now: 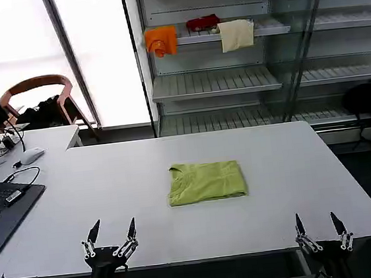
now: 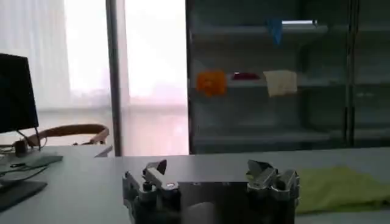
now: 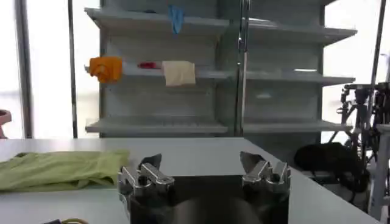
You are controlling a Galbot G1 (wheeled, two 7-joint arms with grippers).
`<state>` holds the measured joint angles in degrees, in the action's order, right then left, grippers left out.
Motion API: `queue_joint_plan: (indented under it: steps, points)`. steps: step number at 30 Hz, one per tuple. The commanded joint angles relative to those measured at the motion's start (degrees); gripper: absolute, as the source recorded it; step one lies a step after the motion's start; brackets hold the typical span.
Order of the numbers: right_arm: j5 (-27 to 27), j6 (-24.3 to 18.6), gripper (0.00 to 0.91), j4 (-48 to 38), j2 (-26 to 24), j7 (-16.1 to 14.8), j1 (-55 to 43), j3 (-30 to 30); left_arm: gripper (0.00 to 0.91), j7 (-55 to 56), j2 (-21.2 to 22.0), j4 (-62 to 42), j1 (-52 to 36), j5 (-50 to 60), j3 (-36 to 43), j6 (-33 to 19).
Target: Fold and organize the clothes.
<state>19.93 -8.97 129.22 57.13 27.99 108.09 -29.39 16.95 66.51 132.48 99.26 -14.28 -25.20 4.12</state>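
Near edge of the table (image 1: 60, 212): left gripper (image 1: 109, 234) and right gripper (image 1: 321, 226), both with fingers spread wide, holding nothing, pointing away toward the far side.

Middle of the table: T-shirt (image 1: 206, 181), yellow-green, lying beyond and between the two grippers, well apart from each. Its long axis runs left to right. Neither arm is clearly the nearer; the left looks slightly closer. Already folded into a compact rectangle, collar edge at the far left corner, edges a little uneven, thin soft cloth lying flat.

Far: shelves (image 1: 216, 82) bearing other cloths.
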Motion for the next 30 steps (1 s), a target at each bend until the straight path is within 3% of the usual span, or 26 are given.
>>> queue_joint_plan:
  steps: [1, 30]
  points:
    - [-0.7, -4.9, 0.907, 0.6, -0.5, -0.5, 5.9, -1.8, 0.907, 0.0, 0.9, 0.5, 2.3, 0.6, -0.3, -1.9]
    - [-0.4, -5.3, 0.907, 0.8, -2.2, -1.6, 6.4, -1.9, 0.907, -0.2, 0.6, 0.6, 3.5, 0.9, -1.6, -1.8]
